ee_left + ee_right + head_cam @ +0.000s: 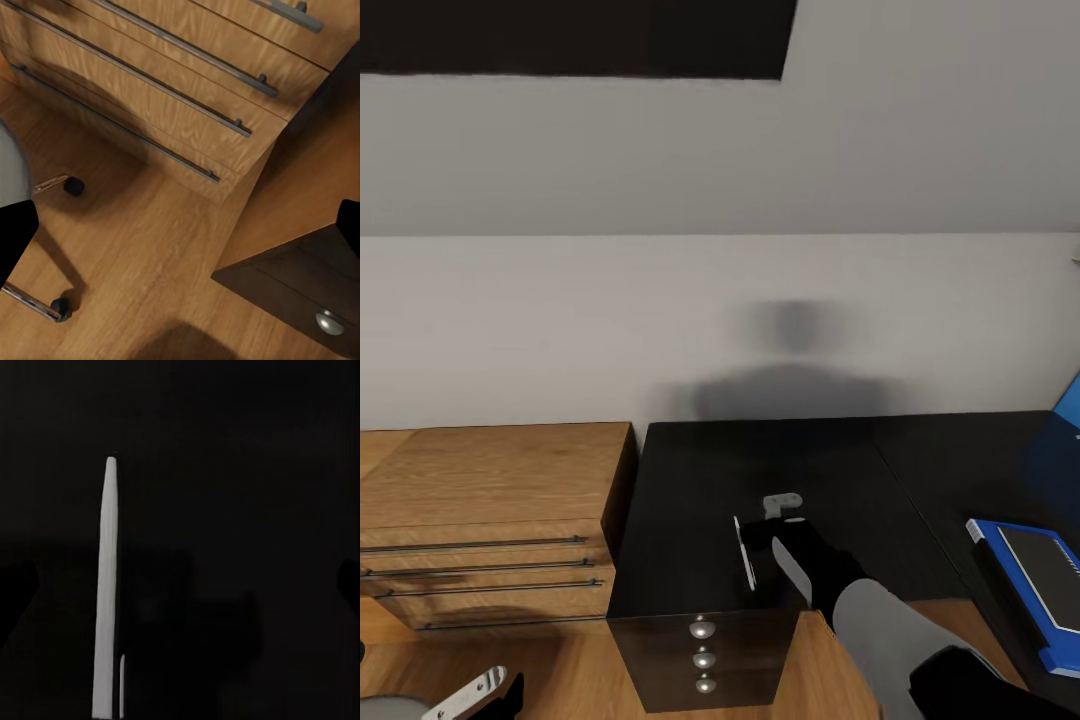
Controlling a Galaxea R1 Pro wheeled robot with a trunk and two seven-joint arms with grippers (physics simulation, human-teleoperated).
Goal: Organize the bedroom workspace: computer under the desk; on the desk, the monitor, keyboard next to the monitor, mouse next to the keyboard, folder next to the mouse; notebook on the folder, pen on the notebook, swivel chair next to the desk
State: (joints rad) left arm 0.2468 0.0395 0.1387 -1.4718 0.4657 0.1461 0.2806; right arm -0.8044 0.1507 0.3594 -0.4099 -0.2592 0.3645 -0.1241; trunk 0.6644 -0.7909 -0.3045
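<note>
The right gripper [760,540] hovers over the black top of the desk [690,480], near its front edge above the drawer unit [705,655] with three round knobs. The pen [745,552], a thin white stick, lies on the desktop just beside that gripper; in the right wrist view it [107,592] runs lengthwise against the dark surface. The fingers are apart. The left gripper [480,695] sits low at the near left (fingers apart). A low light-wood cabinet [490,520] stands left of the desk. A blue flat item [1030,590] lies at the desk's right end.
</note>
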